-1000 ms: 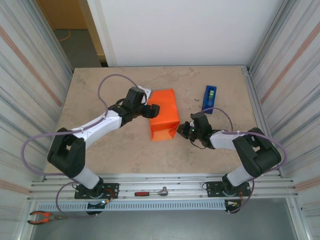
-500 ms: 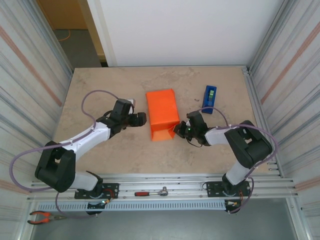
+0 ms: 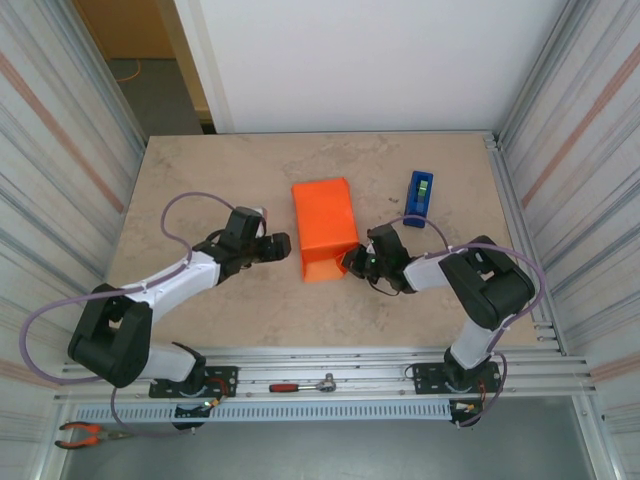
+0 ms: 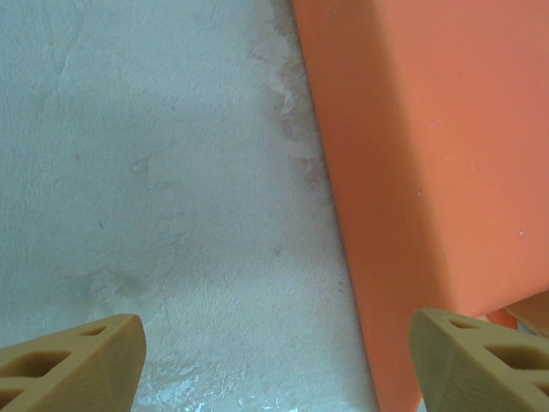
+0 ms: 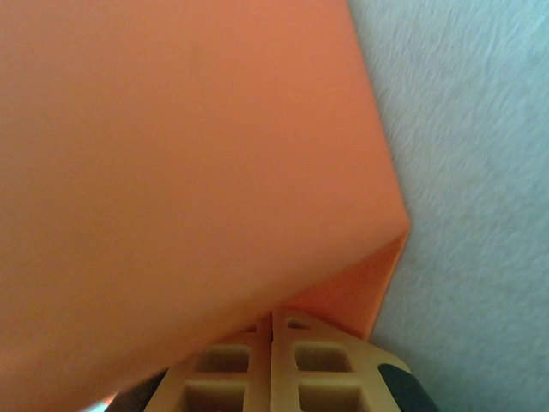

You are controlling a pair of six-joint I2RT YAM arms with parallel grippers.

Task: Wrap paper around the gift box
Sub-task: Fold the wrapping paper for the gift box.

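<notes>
While the gift box (image 3: 321,213) lies lengthwise at the middle of the table (image 3: 200,180), the paper (image 3: 322,262) is already folded over it and overhangs its near end as an open sleeve. The blue tape dispenser (image 3: 420,197) is well apart, off to the right.

Left gripper (image 3: 281,245) sits just beside the box's left flank, jaws spread wide and holding nothing.

Right gripper (image 3: 352,262) is at the near right corner, fingers (image 5: 232,365) pressed together. The tips are tucked under the overhanging paper edge, with the paper pinched between them.

Handling, by my reckoning: the box is light and stiff and likely to skate on the smooth top if shoved from one side. The paper is thin, takes a crease, and is quick to spring open or tear.

Best hold — pinch the loose flap near its corner while the other claw braces the box's side
</notes>
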